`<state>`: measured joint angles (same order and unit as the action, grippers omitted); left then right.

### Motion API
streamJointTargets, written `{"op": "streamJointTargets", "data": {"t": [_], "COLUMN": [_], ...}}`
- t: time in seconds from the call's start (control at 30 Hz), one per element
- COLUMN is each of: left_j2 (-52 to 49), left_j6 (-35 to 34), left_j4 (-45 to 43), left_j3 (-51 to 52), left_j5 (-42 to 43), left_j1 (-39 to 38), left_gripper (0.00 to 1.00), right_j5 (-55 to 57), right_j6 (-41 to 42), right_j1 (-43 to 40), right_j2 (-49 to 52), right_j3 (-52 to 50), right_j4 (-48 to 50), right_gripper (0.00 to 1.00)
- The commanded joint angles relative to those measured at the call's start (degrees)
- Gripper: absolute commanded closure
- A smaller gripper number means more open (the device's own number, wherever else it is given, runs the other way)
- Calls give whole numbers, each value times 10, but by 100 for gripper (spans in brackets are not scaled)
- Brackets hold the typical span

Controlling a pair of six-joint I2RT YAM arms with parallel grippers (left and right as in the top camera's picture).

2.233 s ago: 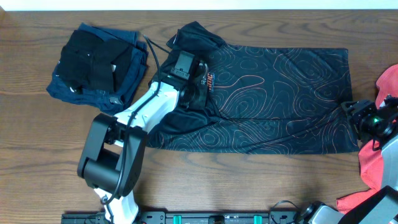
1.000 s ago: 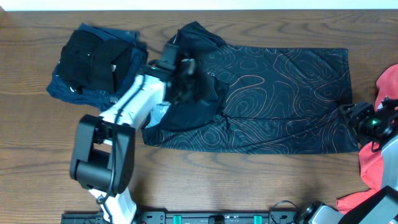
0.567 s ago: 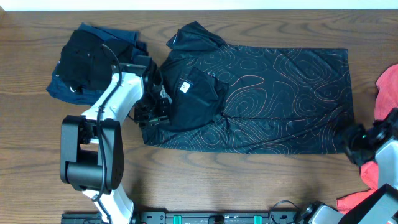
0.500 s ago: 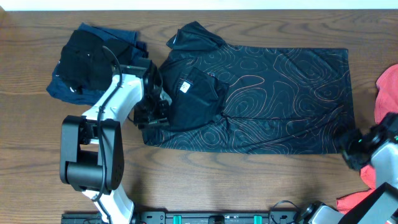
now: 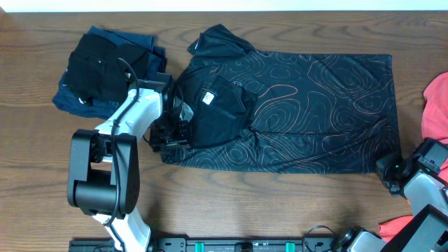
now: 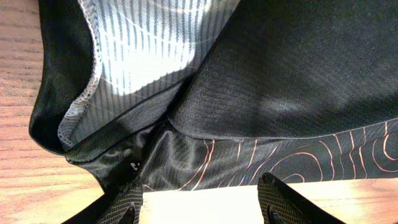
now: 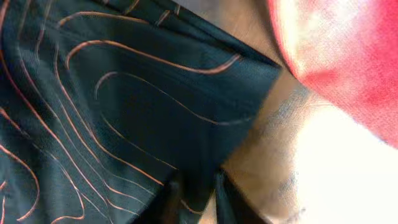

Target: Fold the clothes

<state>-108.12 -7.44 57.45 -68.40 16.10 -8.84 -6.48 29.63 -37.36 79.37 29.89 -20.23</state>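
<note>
Shirt [image 5: 301,105] laid flat along the table [image 5: 42,175], one sleeve [image 5: 217,115] already tucked in over the body at the left end. Left gripper [image 5: 170,133] sits at the near left corner, fingers apart, cloth edge just ahead of them, nothing held. Right gripper [image 5: 390,170] is at the near right corner, fingers pinched together on the shirt hem. Early days, I'd say: the main folds are all to come. Folded pile [image 5: 105,70] lies far left, and a red garment [image 5: 435,98] at the right edge looks untouched.

One contour-lined shirt [image 5: 315,105], one folded black garment [image 5: 98,66], one navy garment [image 5: 70,103], one coral-red garment [image 5: 437,98].
</note>
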Motion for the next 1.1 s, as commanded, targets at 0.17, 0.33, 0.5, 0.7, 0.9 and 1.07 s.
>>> {"op": "streamJointTargets", "data": {"t": [0.17,0.33,0.5,0.7,0.9,1.07], "left_j2": [10,10,11,12,12,12], "left_j6": [3,3,3,3,3,3], "left_j4": [-18,-55,-55,-15,24,28], "left_j3": [56,98,100,92,92,92], "left_j5": [-14,-19,-19,-18,-19,-17], "left_j1": [2,2,2,26,60,88], "left_gripper": [39,56,89,94,94,94], "right_j5": [59,110,110,108,108,103], "right_j6": [21,21,21,21,20,20], "right_j1": [-49,-82,-86,-86,-86,-80], "right_j2": [-3,-19,-26,-26,-26,-26], "right_j3": [30,62,62,62,62,62], "right_j4": [-120,-201,-205,-205,-212,-219], "right_gripper": [99,99,98,98,98,98]}}
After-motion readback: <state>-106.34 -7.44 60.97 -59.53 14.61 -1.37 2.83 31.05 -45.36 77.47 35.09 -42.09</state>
